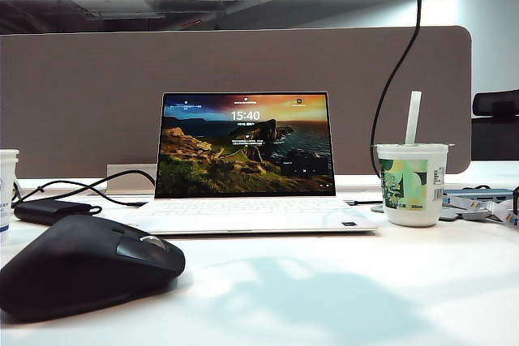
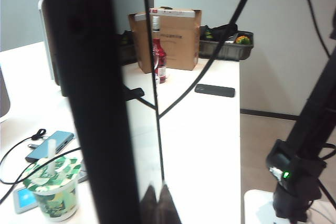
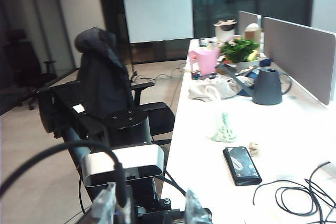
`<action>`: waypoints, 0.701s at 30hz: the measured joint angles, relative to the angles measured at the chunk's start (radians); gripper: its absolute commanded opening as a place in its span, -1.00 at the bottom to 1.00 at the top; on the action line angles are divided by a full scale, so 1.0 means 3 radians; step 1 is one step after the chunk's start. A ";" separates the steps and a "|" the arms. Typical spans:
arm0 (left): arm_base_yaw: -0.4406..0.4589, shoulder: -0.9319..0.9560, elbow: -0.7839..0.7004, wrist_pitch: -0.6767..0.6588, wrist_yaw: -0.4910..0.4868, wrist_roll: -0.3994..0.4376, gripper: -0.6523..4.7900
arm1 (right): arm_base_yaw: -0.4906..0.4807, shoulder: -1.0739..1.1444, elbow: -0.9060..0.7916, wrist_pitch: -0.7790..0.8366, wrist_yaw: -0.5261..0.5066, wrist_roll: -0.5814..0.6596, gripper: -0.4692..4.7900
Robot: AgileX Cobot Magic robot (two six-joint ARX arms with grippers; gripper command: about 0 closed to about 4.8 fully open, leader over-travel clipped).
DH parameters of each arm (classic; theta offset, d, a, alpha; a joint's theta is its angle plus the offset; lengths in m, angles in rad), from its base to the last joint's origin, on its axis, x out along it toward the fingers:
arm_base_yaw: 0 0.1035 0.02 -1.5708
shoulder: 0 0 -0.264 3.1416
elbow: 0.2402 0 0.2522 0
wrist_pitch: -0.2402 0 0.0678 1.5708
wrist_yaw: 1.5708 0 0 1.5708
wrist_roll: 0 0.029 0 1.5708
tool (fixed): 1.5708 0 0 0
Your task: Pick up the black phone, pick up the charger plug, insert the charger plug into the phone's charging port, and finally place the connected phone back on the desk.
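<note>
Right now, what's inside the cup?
A white straw stands in the cup; its sealed lid hides the contents. Left gripper, shut, hangs above, beside it; right gripper, open, is elsewhere, near a phone.

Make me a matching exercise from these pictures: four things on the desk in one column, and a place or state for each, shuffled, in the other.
1 mouse
2 laptop
3 paper cup
4 black phone

A right of the laptop, straw sticking up
B lying flat, ungripped, beyond the open right gripper
C lid open, screen lit
D front left on the desk

Pairs: 1-D, 2-C, 3-A, 4-B.
The left gripper, shut, shows only in its own wrist view.
</note>
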 measured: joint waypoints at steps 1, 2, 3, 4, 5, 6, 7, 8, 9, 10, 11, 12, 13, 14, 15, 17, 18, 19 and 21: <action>0.0001 0.0000 0.0000 -0.0003 -0.0032 0.0000 -0.78 | -0.0015 -0.0015 0.0000 -0.0025 0.0023 0.0009 -0.19; 0.0001 0.0001 0.0000 -0.0003 -0.0062 0.0000 -0.78 | -0.0031 -0.0028 0.0000 -0.0069 0.0057 0.0013 -0.26; 0.0001 0.0001 0.0000 -0.0005 -0.0092 0.0000 -0.78 | -0.0043 -0.0039 0.0000 -0.0125 0.0112 0.0018 -0.31; 0.0001 0.0001 0.0000 -0.0008 -0.0121 0.0000 -0.78 | -0.0066 -0.0053 0.0001 -0.0196 0.0203 0.0024 -0.42; 0.0001 0.0006 0.0000 -0.0010 -0.0141 0.0000 -0.78 | -0.0088 -0.0064 0.0000 -0.0270 0.0298 0.0020 -0.55; 0.0001 0.0010 0.0000 -0.0017 -0.0150 0.0000 -0.78 | -0.0118 -0.0072 0.0001 -0.0340 0.0388 0.0006 -0.72; 0.0001 0.0020 0.0000 -0.0028 -0.0156 -0.0001 -0.78 | -0.0141 -0.0075 0.0001 -0.0421 0.0496 -0.0027 -0.86; 0.0001 0.0037 0.0000 -0.0043 -0.0161 -0.0014 -0.78 | -0.0167 -0.0074 0.0001 -0.0495 0.0571 -0.0058 -0.85; 0.0001 0.0051 0.0000 -0.0067 -0.0163 -0.0034 -0.78 | -0.0195 -0.0074 -0.0001 -0.0584 0.0668 -0.0134 -0.84; 0.0001 0.0071 0.0000 -0.0103 -0.0164 -0.0095 -0.78 | -0.0209 -0.0078 -0.0003 -0.0650 0.0755 -0.0183 -0.84; 0.0001 0.0090 0.0000 -0.0113 -0.0163 -0.0170 -0.78 | -0.0225 -0.0097 -0.0006 -0.0753 0.0874 -0.0258 -0.84; 0.0000 0.0116 0.0000 -0.0114 -0.0164 -0.0259 -0.78 | -0.0234 -0.0116 -0.0008 -0.0834 0.0982 -0.0326 -0.84; 0.0000 0.0145 0.0000 -0.0116 -0.0183 -0.0381 -0.78 | -0.0233 -0.0149 -0.0008 -0.0918 0.1134 -0.0432 -0.84; 0.0000 0.0175 0.0000 -0.0121 -0.0231 -0.0506 -0.78 | -0.0233 -0.0177 -0.0006 -0.0987 0.1269 -0.0519 -0.84; 0.0000 0.0195 0.0000 -0.0135 -0.0289 -0.0604 -0.78 | -0.0233 -0.0219 -0.0006 -0.1083 0.1447 -0.0619 -0.84; 0.0000 0.0235 0.0000 -0.0191 -0.0440 -0.0819 -0.78 | -0.0233 -0.0282 -0.0005 -0.1273 0.1764 -0.0783 -0.84; 0.0000 0.0261 0.0000 -0.0210 -0.0528 -0.0931 -0.78 | -0.0233 -0.0303 -0.0005 -0.1352 0.1886 -0.0834 -0.84; 0.0001 0.0287 0.0000 -0.0216 -0.0577 -0.1003 -0.78 | -0.0233 -0.0323 -0.0004 -0.1452 0.2013 -0.0886 -0.84; 0.0004 0.0367 0.0000 -0.0216 -0.0621 -0.1118 -0.78 | -0.0233 -0.0354 -0.0006 -0.1638 0.2179 -0.0954 -0.84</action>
